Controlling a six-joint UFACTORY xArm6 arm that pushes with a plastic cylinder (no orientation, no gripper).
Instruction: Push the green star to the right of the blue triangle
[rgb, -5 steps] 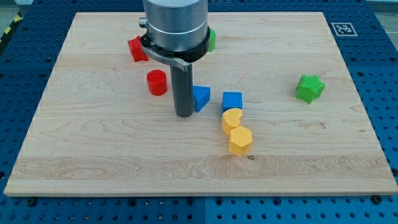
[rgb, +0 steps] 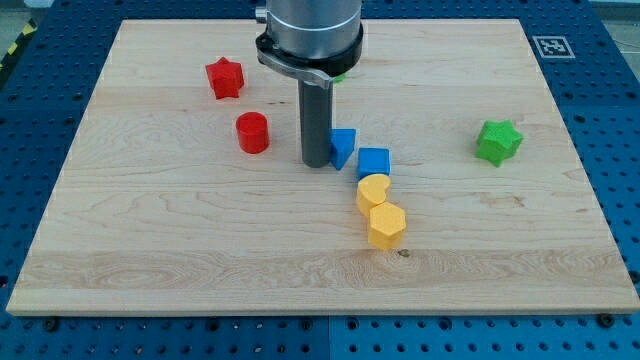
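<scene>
The green star (rgb: 498, 141) lies at the view's right, far from the other blocks. The blue triangle (rgb: 343, 147) sits near the board's middle. My tip (rgb: 317, 162) stands right against the triangle's left side. The green star is well to the right of the triangle, with a blue cube (rgb: 373, 162) between them, just right of and below the triangle.
A red star (rgb: 225, 77) and a red cylinder (rgb: 252, 132) lie left of the rod. A yellow heart (rgb: 373, 190) and a yellow hexagon (rgb: 386, 225) sit below the blue cube. A green block (rgb: 341, 73) is mostly hidden behind the arm. The wooden board (rgb: 150, 250) fills the view.
My tip has moved right and slightly up the view. The blue triangle has shifted right and up with it, closer to the blue cube. The red star is uncovered.
</scene>
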